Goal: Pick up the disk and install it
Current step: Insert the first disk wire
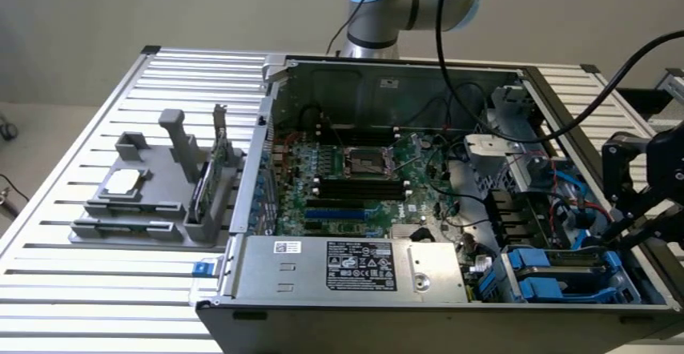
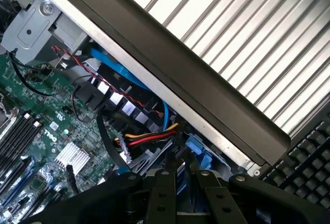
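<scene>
Installation seems the step in hand: the gripper (image 1: 617,238) is hanging over the disk (image 1: 565,272) in the computer case's (image 1: 428,323) corner bay. Whether the jaws are gripping it I cannot tell. Seating it is calling for clearance from the cables (image 2: 147,140).

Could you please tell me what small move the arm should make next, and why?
Probably a slow, short descent straight toward the blue drive bay. The gripper hangs just inside the case wall, right above that bay, with red and yellow cables close beside it, so sideways motion risks snagging them.
</scene>
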`<state>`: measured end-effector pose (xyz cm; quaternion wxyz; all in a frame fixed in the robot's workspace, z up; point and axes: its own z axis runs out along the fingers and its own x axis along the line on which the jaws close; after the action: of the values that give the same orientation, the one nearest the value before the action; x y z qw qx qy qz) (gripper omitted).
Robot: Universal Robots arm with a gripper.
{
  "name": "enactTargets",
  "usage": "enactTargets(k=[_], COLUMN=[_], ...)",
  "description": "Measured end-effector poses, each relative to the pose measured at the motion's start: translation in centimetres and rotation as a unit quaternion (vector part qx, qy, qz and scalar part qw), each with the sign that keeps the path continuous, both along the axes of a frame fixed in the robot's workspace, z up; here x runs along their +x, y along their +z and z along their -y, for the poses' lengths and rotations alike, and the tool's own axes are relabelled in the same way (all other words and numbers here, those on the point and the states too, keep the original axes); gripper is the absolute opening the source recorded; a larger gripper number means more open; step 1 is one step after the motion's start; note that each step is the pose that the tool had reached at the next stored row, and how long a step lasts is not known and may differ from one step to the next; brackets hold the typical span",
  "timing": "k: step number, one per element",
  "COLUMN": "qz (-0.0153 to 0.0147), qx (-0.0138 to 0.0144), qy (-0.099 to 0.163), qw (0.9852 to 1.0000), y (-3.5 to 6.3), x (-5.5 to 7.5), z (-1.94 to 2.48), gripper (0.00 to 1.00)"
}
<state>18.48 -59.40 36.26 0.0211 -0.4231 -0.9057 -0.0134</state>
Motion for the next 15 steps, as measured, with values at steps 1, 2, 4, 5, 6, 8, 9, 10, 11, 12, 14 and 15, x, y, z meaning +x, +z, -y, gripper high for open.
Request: enactTargets(k=[1, 2, 4, 5, 6, 8, 9, 10, 11, 12, 14, 15], qz=[0.0000, 0.0000, 0.0000, 0.0000, 0.0000, 0.0000, 0.0000, 0.0000, 0.0000, 0.0000, -0.0001, -0.0003], qx=[0.0002, 0.0006, 0.0019, 0.0024, 0.0028, 0.0038, 0.0043, 0.0049, 0.0056, 0.0063, 0.0080, 0.0094], qy=[0.000, -0.001, -0.005, -0.009, -0.012, -0.018, -0.021, -0.025, -0.028, -0.031, -0.036, -0.038], qw=[1.0000, 1.0000, 1.0000, 1.0000, 0.9999, 0.9998, 0.9998, 0.9997, 0.9996, 0.9995, 0.9993, 0.9992], y=[-0.02, -0.05, -0.19, -0.25, -0.30, -0.44, -0.51, -0.60, -0.69, -0.77, -0.91, -0.95], x=[0.00, 0.00, 0.01, 0.01, 0.01, 0.00, 0.00, 0.00, 0.00, 0.00, 0.00, 0.00], z=[0.01, 0.01, 0.02, 0.02, 0.02, 0.03, 0.03, 0.04, 0.04, 0.05, 0.07, 0.07], gripper=[0.22, 0.22, 0.22, 0.22, 0.22, 0.22, 0.22, 0.22, 0.22, 0.22, 0.22, 0.22])
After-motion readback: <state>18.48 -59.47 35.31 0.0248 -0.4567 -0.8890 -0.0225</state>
